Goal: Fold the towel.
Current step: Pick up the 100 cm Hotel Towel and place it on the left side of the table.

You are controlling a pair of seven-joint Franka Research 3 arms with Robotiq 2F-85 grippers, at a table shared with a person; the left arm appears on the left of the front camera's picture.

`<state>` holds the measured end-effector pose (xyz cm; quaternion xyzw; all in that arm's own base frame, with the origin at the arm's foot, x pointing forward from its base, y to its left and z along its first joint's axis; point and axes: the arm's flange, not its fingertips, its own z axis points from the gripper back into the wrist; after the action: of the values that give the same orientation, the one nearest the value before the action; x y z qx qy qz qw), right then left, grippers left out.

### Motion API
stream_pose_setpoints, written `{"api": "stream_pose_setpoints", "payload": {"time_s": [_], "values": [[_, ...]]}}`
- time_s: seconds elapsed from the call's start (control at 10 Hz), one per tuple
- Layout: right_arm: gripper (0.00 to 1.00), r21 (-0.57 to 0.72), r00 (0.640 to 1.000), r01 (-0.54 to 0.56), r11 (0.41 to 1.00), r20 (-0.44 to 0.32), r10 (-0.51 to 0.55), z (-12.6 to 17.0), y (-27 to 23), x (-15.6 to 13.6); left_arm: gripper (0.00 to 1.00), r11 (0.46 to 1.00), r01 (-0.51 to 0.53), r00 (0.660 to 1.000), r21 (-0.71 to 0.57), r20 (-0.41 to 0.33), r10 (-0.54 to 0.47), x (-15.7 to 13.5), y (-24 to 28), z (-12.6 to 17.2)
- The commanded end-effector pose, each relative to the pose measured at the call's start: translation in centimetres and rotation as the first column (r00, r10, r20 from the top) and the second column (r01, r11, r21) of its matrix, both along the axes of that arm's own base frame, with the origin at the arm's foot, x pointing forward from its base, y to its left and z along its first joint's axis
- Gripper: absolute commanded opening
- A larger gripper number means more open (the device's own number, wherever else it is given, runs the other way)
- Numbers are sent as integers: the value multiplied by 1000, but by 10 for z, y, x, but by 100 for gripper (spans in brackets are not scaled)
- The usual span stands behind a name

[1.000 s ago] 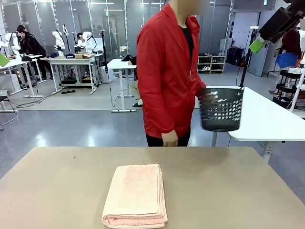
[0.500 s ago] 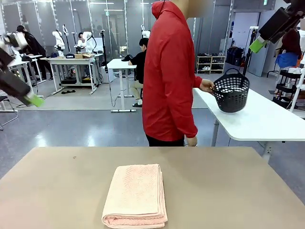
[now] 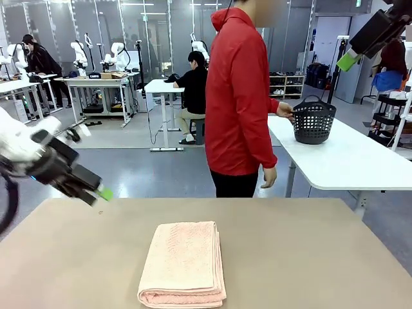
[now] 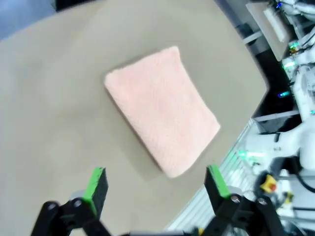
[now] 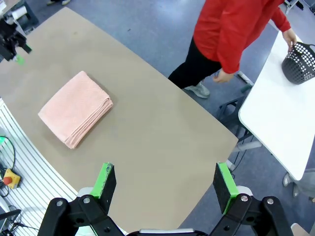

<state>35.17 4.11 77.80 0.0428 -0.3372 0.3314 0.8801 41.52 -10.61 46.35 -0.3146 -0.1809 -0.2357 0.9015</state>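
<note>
Two grippers hang clear of the cloth, each with fingers spread wide and nothing between them. The towel (image 3: 183,264) lies low in the middle of the front view on the tan table (image 3: 322,257), folded into a thick, neat stack, its layered edges facing the robot's side, so the folding looks to me about finished. The left gripper (image 3: 103,192) hovers at the left edge of the frame, above the table's far corner, well apart from the towel. The right gripper (image 3: 348,61) sits high in the upper right corner, seemingly parked out of the way. Behind the table, a person (image 3: 239,103) in a red jacket rests a hand on a dark basket (image 3: 313,121) at the white side table (image 3: 360,161).
</note>
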Motion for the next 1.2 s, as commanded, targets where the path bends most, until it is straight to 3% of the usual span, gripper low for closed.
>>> {"api": "stream_pose_setpoints", "payload": {"time_s": [0.0,0.3,0.4,0.7,1.1], "values": [[100,-9,1000,-7,1000,4,7,0,-2,0,100,996,-34,998,-79,-48,30,12,-34,-41],[100,-9,1000,-7,1000,4,7,0,-2,0,100,988,-136,984,-68,-129,126,9,-68,-104],[100,-9,1000,-7,1000,4,7,0,-2,0,100,989,-118,981,-85,-161,104,9,-78,-117],[100,-9,1000,-7,1000,4,7,0,-2,0,100,979,-186,970,-79,-172,170,8,-88,-147],[100,-9,1000,-7,1000,4,7,0,-2,0,100,973,-196,957,-124,-242,162,10,-105,-176]]}}
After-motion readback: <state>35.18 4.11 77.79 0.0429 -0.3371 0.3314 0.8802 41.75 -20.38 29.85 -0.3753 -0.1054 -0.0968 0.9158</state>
